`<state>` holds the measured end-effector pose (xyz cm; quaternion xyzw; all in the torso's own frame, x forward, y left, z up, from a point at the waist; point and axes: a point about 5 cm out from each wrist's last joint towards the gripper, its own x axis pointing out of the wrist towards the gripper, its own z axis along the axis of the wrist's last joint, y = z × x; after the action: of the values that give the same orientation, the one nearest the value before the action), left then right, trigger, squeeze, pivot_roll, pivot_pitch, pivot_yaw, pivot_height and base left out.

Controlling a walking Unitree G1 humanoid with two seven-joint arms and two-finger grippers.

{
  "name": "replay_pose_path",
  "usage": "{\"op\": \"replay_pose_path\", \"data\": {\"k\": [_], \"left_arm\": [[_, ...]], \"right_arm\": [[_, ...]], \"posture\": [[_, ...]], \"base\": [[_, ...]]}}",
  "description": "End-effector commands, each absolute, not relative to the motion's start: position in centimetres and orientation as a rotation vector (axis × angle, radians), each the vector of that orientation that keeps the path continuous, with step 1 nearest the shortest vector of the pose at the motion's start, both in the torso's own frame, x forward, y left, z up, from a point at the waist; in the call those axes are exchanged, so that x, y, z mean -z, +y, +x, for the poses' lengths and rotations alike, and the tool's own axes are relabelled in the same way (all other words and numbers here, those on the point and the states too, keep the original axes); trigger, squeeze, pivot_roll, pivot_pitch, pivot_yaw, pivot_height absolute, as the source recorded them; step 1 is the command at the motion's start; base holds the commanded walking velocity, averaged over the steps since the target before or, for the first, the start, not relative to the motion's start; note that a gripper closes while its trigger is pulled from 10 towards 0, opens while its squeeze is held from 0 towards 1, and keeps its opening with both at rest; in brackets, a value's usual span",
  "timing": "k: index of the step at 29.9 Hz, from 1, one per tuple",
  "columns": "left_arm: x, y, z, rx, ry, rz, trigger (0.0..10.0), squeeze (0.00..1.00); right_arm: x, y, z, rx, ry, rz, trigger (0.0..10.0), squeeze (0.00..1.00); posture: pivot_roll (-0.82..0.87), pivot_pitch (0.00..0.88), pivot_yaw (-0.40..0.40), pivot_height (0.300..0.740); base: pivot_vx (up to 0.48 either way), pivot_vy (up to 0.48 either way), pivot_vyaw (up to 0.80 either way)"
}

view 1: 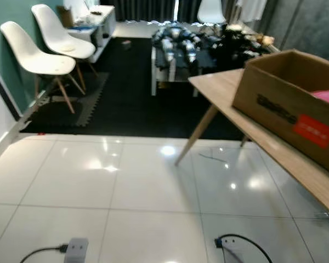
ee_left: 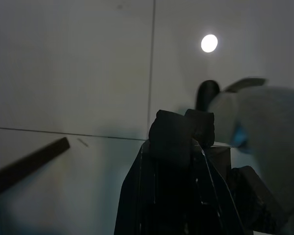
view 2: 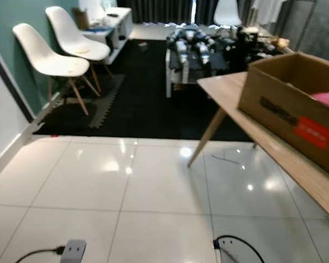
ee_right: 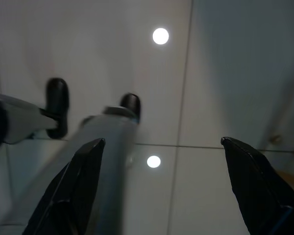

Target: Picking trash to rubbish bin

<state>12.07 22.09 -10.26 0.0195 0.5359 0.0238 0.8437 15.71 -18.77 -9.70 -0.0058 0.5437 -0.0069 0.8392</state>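
Note:
An open cardboard box [view 1: 288, 104] stands on a wooden table [view 1: 222, 87] at my right, with something pink [view 1: 328, 97] inside it. A thin dark scrap [view 1: 211, 159] lies on the white tiles near the table's slanted leg [view 1: 196, 137]. In the left wrist view my left gripper [ee_left: 181, 132] hangs above the tiled floor, its two black fingers pressed together with nothing visible between them. My right gripper [ee_right: 160, 142] hangs over the tiles with its fingers wide apart and empty, beside my own grey leg [ee_right: 95, 161].
Two white chairs [view 1: 46, 55] stand at the left wall on a black mat [view 1: 126, 93]. A cluttered low table [view 1: 178, 49] stands at the back. Grey plug blocks [view 1: 75, 249] and black cables are on my own body, above the near tiles.

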Motion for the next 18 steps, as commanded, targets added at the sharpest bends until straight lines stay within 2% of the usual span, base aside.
{"op": "replay_pose_path", "data": {"k": [1,11,18], "left_arm": [[10.0,22.2,12.8,-0.042,1.112,0.054,10.0,0.00],[9.8,22.2,13.4,-0.034,1.097,0.060,10.0,0.00],[9.6,22.3,14.0,-0.041,1.080,0.047,10.0,0.00]], "right_arm": [[9.9,-19.0,15.2,0.021,1.167,-0.010,10.0,0.00],[9.9,-18.9,15.3,0.021,1.166,-0.007,10.0,0.00],[9.9,-18.8,15.3,0.014,1.171,-0.010,10.0,0.00]], "posture": [[0.07,0.000,0.002,0.740],[0.07,0.000,0.009,0.740],[0.07,0.000,0.011,0.740]], "base": [[0.368,0.000,0.00],[0.369,0.000,0.00],[0.347,0.000,-0.77]]}}
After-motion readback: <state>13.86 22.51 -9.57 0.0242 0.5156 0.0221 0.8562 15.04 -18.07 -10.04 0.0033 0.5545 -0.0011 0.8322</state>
